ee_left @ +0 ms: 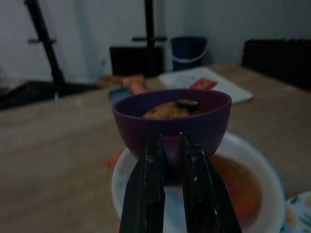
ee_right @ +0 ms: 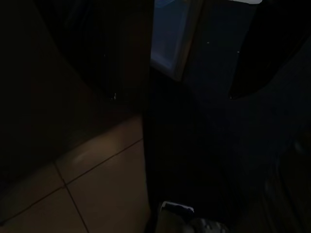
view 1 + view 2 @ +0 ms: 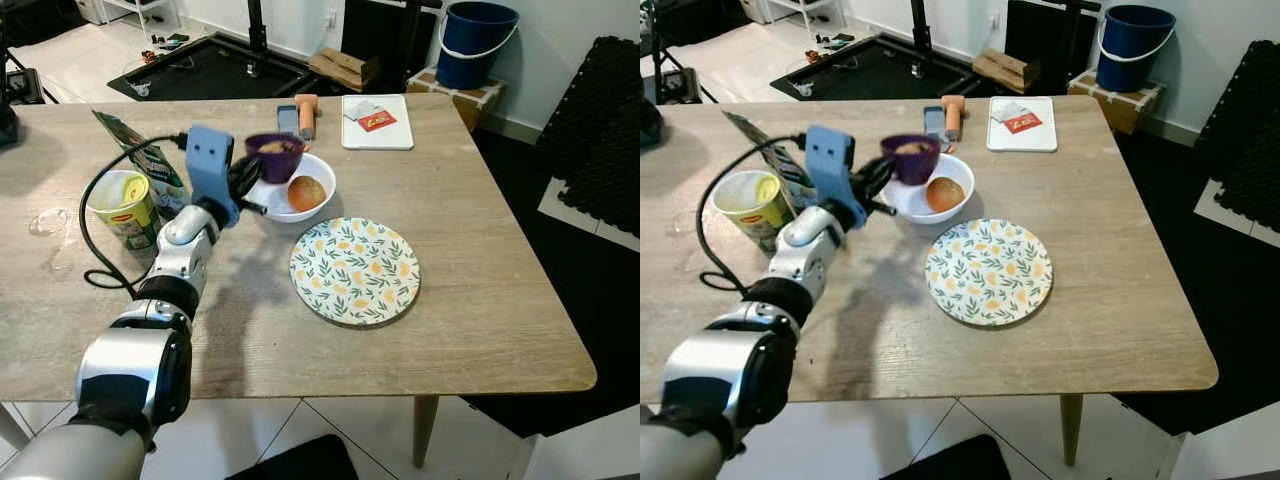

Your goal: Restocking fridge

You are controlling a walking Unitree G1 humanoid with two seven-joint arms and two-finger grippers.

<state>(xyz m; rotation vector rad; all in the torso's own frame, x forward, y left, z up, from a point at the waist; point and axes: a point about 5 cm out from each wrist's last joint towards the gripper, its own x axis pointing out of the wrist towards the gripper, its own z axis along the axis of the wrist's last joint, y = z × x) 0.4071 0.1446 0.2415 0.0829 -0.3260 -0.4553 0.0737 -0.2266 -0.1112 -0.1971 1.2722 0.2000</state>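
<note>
Left gripper (image 3: 247, 180): reaches over the wooden table (image 3: 480, 280), its two black fingers (image 1: 146, 189) pinched close together on the near wall of the purple bowl (image 3: 274, 156)
Purple bowl: right at the fingertips, upright, holding brownish food; it sits above the rim of the white bowl (image 3: 312, 210), whether touching it I cannot tell
White bowl: just beyond and below the gripper, with an orange round fruit (image 3: 306, 192) in its right side
Patterned plate (image 3: 354, 270): to the right of the gripper, near the white bowl, nothing on it
Noodle cup (image 3: 125, 207): to the left of the gripper's wrist, with a green packet (image 3: 150, 160) leaning behind it
White board (image 3: 377, 122): well beyond the gripper, at the table's far edge
Blue bucket (image 3: 476, 42): on a cardboard box past the table
Right gripper: its wrist view is very dark, showing pale floor tiles (image 2: 92, 184); fingers' state cannot be told
</note>
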